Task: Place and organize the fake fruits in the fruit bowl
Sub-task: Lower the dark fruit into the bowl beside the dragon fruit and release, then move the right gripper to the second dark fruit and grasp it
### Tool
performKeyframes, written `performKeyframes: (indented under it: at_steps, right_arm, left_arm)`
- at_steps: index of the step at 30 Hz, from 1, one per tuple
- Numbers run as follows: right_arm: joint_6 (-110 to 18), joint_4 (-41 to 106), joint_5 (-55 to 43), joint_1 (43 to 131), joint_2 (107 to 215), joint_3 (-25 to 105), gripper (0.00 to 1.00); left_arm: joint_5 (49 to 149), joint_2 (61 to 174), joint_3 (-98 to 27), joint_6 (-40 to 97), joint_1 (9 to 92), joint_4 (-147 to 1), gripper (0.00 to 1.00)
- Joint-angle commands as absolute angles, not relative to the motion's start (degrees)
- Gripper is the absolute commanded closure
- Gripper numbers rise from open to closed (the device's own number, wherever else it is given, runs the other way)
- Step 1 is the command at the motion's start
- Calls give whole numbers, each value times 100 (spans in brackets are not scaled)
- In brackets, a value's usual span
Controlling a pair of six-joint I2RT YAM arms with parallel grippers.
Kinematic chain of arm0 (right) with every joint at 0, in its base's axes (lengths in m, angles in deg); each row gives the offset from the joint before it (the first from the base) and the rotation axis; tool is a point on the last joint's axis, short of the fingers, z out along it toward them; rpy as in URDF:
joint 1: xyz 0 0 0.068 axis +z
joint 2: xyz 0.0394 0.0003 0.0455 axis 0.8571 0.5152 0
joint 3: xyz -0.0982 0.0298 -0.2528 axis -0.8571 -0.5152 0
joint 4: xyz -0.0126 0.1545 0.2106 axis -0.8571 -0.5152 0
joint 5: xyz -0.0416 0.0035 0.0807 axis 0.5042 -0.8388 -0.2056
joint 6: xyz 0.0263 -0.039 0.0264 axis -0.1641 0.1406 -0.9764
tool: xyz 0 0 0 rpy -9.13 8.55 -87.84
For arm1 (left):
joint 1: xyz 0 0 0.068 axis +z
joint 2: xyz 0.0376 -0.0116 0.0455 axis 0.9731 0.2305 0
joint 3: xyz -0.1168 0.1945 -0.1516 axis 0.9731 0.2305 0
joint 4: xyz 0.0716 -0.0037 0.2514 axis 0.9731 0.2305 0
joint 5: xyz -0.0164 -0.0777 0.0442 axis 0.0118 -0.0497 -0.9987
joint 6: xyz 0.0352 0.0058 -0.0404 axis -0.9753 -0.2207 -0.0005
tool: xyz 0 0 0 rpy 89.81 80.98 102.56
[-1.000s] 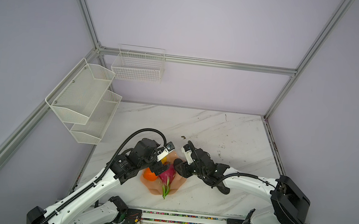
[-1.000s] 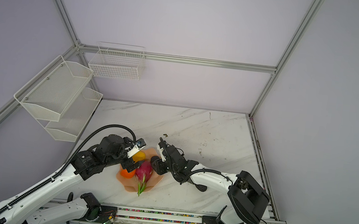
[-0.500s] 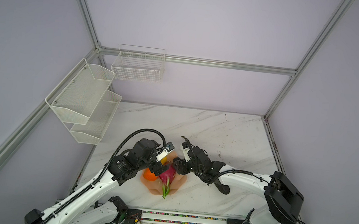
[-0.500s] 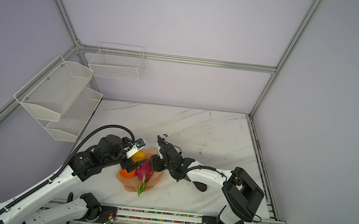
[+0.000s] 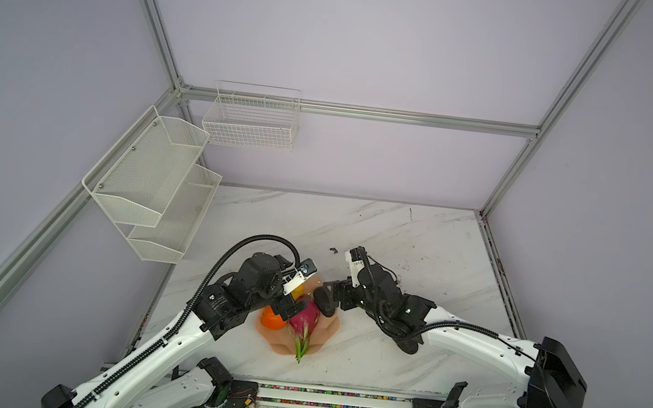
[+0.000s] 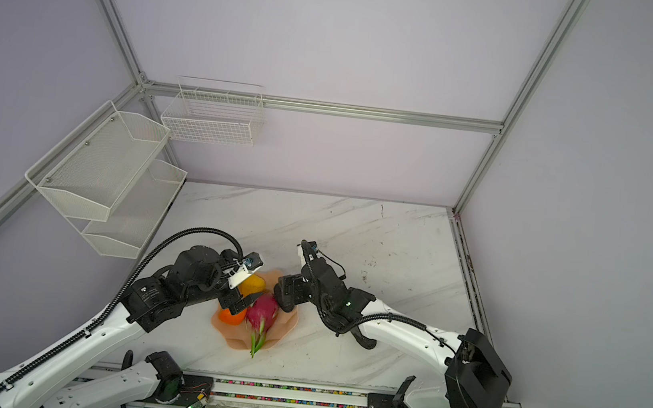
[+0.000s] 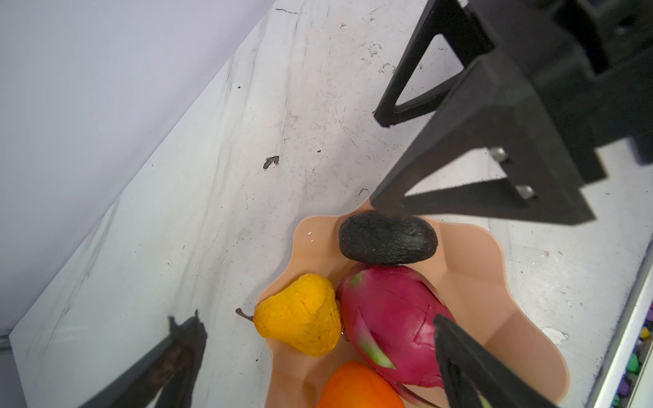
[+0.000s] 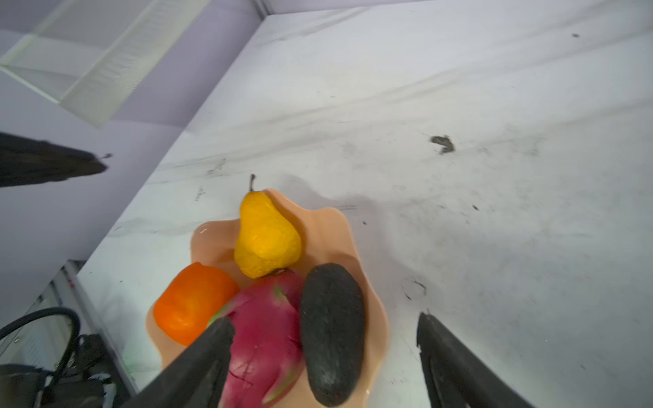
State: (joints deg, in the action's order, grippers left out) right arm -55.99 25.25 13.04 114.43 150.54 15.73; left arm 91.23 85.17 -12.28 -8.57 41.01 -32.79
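Marble tabletop (image 5: 395, 242), near front edge: glossy peach scalloped bowl (image 7: 477, 282) holds yellow pear (image 7: 300, 314), orange (image 8: 194, 303), magenta dragon fruit (image 7: 388, 318), rough black oval (image 8: 332, 332). Fingers of left gripper (image 7: 312, 321) wide apart; right gripper (image 8: 325, 321) fingers apart over oval.

Top views: set high at the front, angled down toward the lilac back wall (image 5: 375, 51); the white, grey-veined marble tabletop (image 5: 396, 238) is seen whole, from afar.
Left wrist view: held close over the glossy peach-pink scalloped bowl (image 7: 477, 282), aimed obliquely down.
Right wrist view: likewise close, from the opposite side.
Shared: the bowl is shown in all four.
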Motion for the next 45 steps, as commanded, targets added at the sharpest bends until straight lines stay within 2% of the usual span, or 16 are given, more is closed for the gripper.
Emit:
performKeyframes:
  at_steps: [1,6,10,15,20,31,37,39,43,45]
  right_arm:
    - [-6861,116,2848,11397,14829,1670,15]
    - [-8491,-909,3380,11578,14078,822,15]
    - [-9239,-1724,3851,11612,13744,644,15]
    - [-9280,-1730,3886,11630,14294,748,13]
    - [-9235,-1370,3335,11633,15156,681,12]
    - [-8518,-100,2548,11647,14585,210,13]
    - [-8447,178,2407,11659,14654,61,21]
    - [-8424,245,2380,11656,14706,38,31]
    - [-8309,412,2299,11656,14832,36,36]
    - [-8291,445,2300,11654,14871,61,48]
  left_arm:
    - [9779,8495,-1065,-822,4090,-3544,0]
    - [11066,8756,-1181,-837,4082,-3560,0]
    - [11192,8750,-1194,-844,4082,-3560,0]
    - [11294,8601,-1136,-852,4072,-3634,0]
    - [11313,8572,-1143,-823,4073,-3648,0]
    - [11159,8626,-1136,-799,4073,-3648,0]
    - [11092,8679,-1129,-793,4073,-3644,0]
    - [11088,8698,-1133,-798,4077,-3647,0]
    - [11058,8709,-1119,-792,4077,-3648,0]
    - [11030,8716,-1119,-804,4073,-3639,0]
